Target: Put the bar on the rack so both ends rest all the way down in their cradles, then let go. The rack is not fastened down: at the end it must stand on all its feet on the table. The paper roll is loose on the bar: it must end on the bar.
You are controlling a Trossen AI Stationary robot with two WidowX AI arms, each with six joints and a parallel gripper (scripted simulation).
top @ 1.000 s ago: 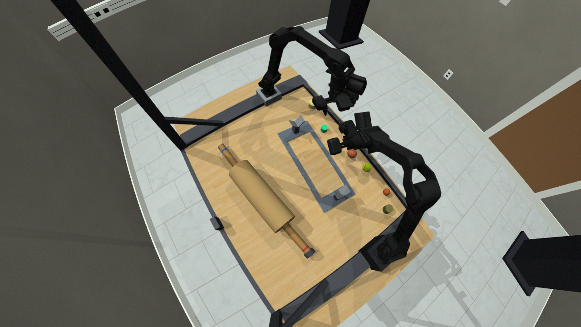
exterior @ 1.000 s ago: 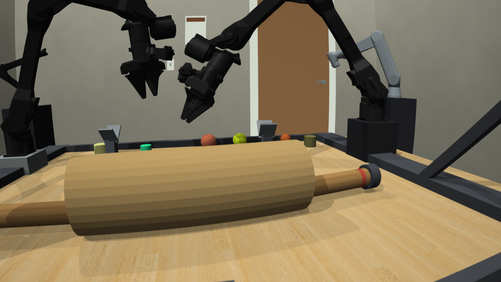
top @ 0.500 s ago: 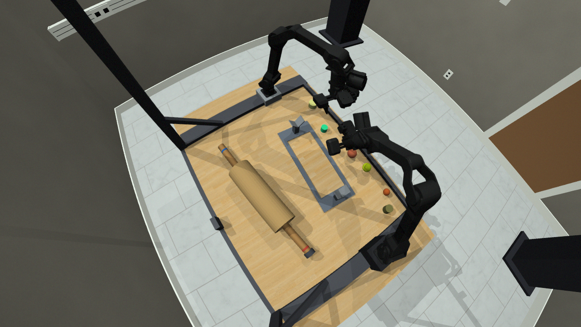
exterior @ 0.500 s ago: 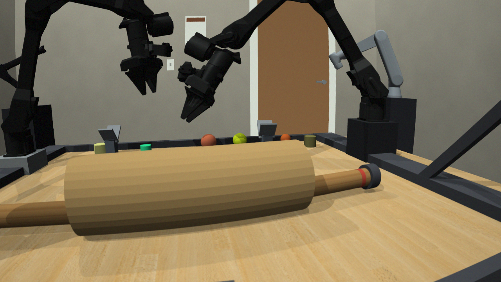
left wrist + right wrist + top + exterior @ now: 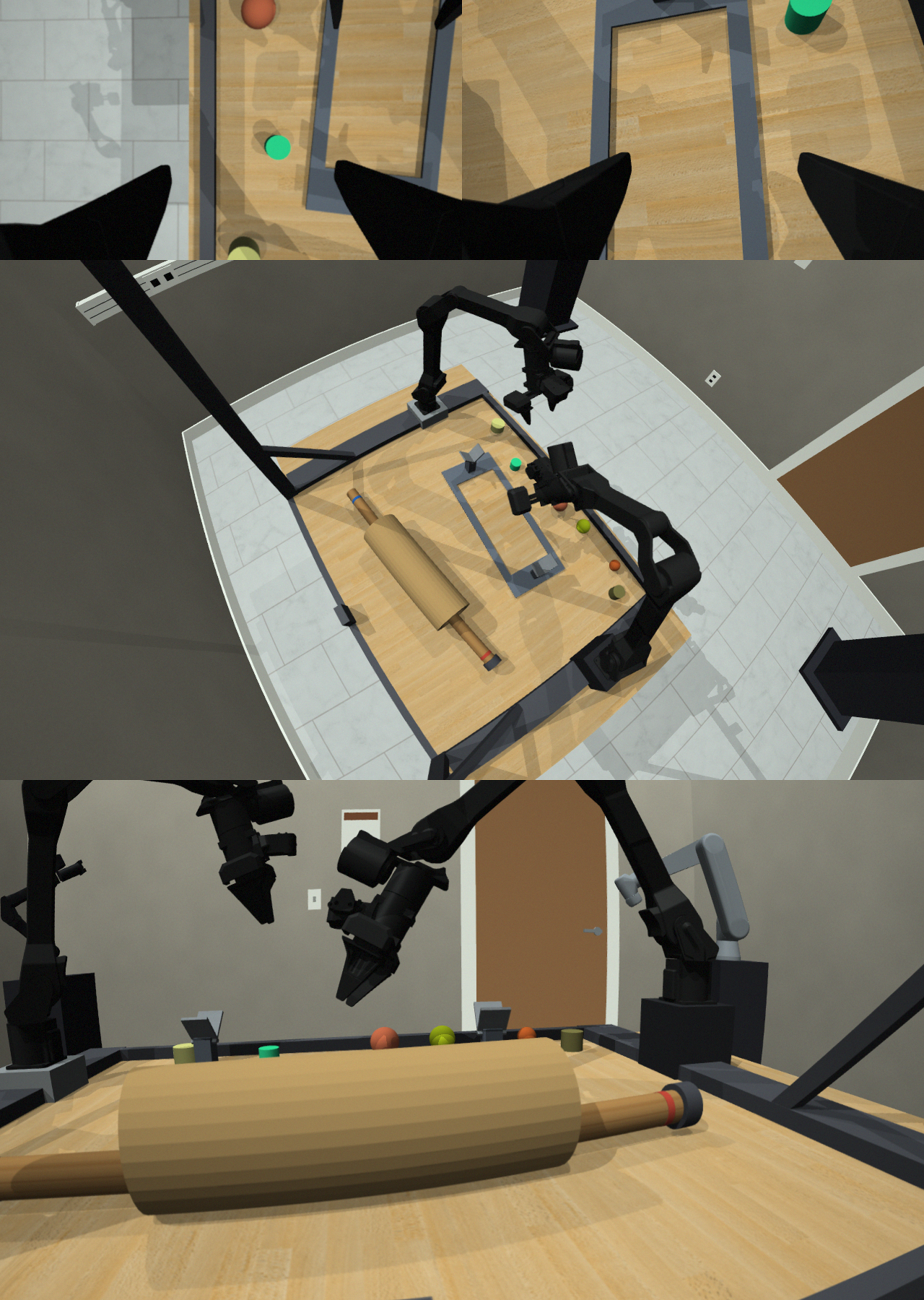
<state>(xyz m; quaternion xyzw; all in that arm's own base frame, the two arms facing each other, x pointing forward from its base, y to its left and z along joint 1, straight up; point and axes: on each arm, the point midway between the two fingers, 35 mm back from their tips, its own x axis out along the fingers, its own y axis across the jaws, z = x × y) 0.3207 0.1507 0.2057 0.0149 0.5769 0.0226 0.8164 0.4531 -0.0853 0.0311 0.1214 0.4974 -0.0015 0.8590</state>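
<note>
The wooden bar [image 5: 481, 648] [image 5: 668, 1106] lies flat on the table at the left, with a blue band at its far end and a red band at its near end. The tan paper roll [image 5: 413, 570] sits on the bar's middle; it also shows in the exterior view [image 5: 349, 1122]. The grey rack [image 5: 504, 518] stands empty to the right of the bar, with a cradle at each end [image 5: 473, 457] [image 5: 546, 569]. My left gripper [image 5: 539, 407] is open and empty, high above the table's edge near the green cylinder [image 5: 277, 146]. My right gripper [image 5: 526, 486] is open and empty above the rack's frame [image 5: 743, 108].
Small objects line the table's right side: a yellow cylinder [image 5: 497, 425], a green cylinder [image 5: 515, 464], a red ball [image 5: 560, 506], a green ball [image 5: 583, 526], an orange ball [image 5: 614, 565] and an olive cylinder [image 5: 616, 592]. A dark rail borders the table.
</note>
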